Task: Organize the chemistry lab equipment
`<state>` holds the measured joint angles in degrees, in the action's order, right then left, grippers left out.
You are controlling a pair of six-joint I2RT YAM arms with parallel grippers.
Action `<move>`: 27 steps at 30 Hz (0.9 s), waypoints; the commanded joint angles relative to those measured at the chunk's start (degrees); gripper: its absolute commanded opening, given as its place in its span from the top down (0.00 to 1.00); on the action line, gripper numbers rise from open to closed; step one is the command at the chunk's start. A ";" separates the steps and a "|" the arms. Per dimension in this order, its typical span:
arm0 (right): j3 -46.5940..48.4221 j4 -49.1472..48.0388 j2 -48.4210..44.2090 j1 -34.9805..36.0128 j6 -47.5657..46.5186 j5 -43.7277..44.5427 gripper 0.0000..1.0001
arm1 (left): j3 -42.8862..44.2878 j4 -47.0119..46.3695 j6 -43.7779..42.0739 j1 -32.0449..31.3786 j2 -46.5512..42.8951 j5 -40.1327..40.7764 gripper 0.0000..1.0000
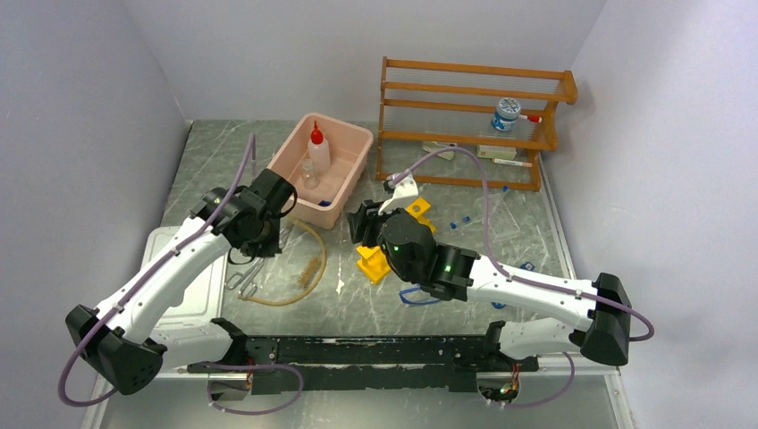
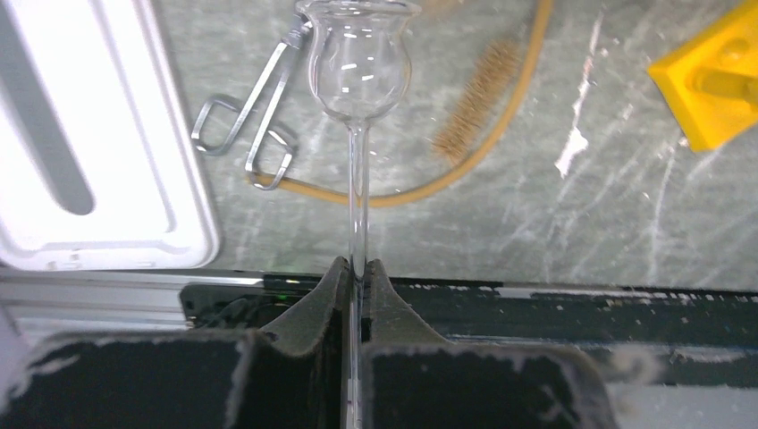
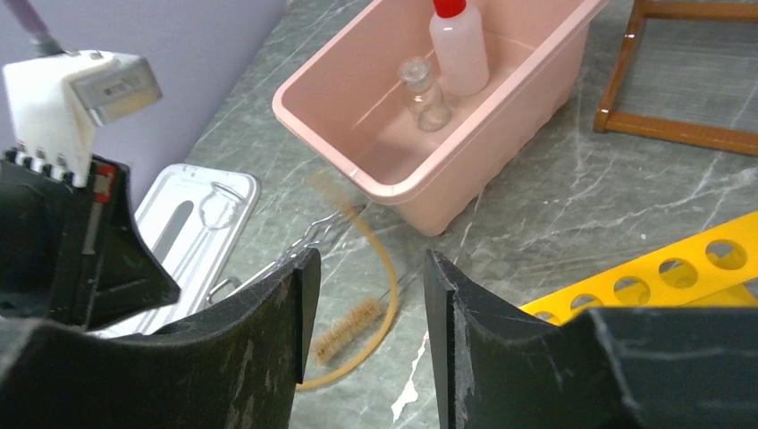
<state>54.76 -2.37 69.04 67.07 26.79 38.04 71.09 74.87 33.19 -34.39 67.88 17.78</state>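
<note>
My left gripper (image 2: 357,270) is shut on the thin stem of a clear glass funnel (image 2: 359,63), whose bulb hangs above the metal tongs (image 2: 250,116) and the tan tubing (image 2: 501,143). A bristle brush (image 2: 478,98) lies inside the tubing loop. My right gripper (image 3: 366,264) stands open and empty above the table, beside the yellow holed rack (image 3: 661,277). The red-capped squeeze bottle (image 3: 458,49) and a tiny clear beaker (image 3: 425,94) stand inside the pink tub (image 3: 509,143). Blue-capped tubes (image 1: 460,223) lie on the table, and blue-framed goggles (image 1: 416,295) show under the right arm.
The white lid (image 1: 192,286) lies flat at the left near edge. The wooden shelf rack (image 1: 474,125) stands at the back right with a round blue-topped item (image 1: 508,113) on it. Walls close in the left, back and right sides.
</note>
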 commanded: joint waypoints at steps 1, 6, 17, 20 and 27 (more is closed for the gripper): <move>1.98 -1.64 -0.91 -1.28 -1.36 2.12 0.50 | 4.65 3.70 0.32 -0.06 1.11 7.92 0.95; 2.17 -2.20 -0.94 -3.15 -1.99 1.54 0.49 | 7.95 -5.57 -6.74 -0.04 0.75 2.07 0.95; 2.75 -0.98 -2.27 -13.03 -2.10 -3.76 0.49 | 18.53 -24.59 -21.40 0.26 14.00 -6.64 0.95; 2.73 -0.63 -2.63 -15.05 -2.34 -4.75 0.49 | 21.77 -28.80 -23.90 2.14 19.81 -9.83 0.95; 2.93 0.14 -2.70 -17.46 -4.06 -4.03 0.49 | 28.75 -35.03 -31.68 9.84 33.85 -19.13 0.95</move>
<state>55.88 -2.66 67.29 50.54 24.67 33.43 94.63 45.43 7.64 -28.16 95.96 5.23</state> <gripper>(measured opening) 0.506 0.070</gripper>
